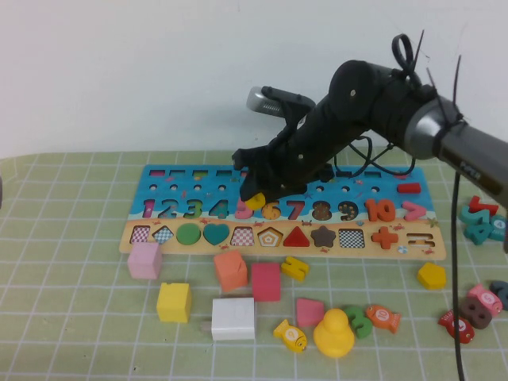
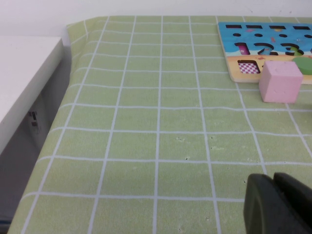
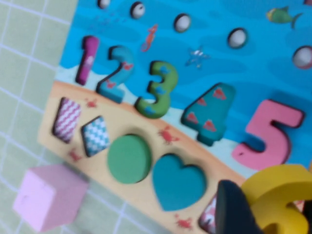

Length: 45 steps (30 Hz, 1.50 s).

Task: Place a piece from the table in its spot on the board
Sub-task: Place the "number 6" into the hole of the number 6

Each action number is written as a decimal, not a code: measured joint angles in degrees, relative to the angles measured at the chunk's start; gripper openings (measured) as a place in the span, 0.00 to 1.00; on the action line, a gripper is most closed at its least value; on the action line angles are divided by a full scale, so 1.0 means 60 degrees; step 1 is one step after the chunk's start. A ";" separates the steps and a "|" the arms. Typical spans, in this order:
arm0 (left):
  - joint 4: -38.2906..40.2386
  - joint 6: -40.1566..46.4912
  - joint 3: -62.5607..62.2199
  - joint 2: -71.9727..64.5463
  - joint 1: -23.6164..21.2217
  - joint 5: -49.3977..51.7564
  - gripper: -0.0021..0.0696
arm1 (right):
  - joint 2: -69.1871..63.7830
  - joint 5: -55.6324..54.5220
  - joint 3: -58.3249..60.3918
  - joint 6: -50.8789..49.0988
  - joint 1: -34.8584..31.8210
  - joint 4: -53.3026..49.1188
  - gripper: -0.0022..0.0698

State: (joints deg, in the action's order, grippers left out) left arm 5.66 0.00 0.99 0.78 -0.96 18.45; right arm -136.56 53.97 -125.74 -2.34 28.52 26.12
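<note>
The board (image 1: 190, 178) lies across the middle of the table, blue top with numerals, tan strip of shapes. My right gripper (image 1: 255, 198) hangs low over it, between the pink 5 and the orange numeral, shut on the bright-yellow numeral 6 (image 1: 254, 200). In the right wrist view the yellow 6 (image 3: 280, 195) sits between the dark fingers (image 3: 234, 207), just above the board (image 3: 146, 131) beside the pink 5 (image 3: 270, 134). My left gripper (image 2: 273, 183) is parked over bare tablecloth left of the board, jaws together and empty.
Loose blocks lie in front of the board: pink cube (image 1: 144, 260), yellow cube (image 1: 174, 302), white block (image 1: 233, 318), orange block (image 1: 230, 270), red block (image 1: 266, 281), yellow numeral 5 (image 1: 294, 267), yellow duck (image 1: 334, 333), yellow hexagon (image 1: 431, 275). More pieces sit at the far right.
</note>
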 joint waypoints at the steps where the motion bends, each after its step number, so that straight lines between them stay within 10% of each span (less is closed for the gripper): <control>1: 0.0000 0.0000 0.0000 0.0000 0.0000 0.0000 0.03 | -0.0108 0.0023 -0.0124 -0.0087 0.0000 -0.0088 0.41; 45: 0.0000 0.0000 0.0000 0.0000 0.0000 0.0000 0.03 | -0.0609 -0.0016 -0.0314 -0.0559 0.0000 -0.1434 0.41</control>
State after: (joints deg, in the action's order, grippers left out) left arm 5.66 0.00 0.99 0.78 -0.96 18.45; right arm -140.21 53.87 -127.62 -5.69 28.52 17.52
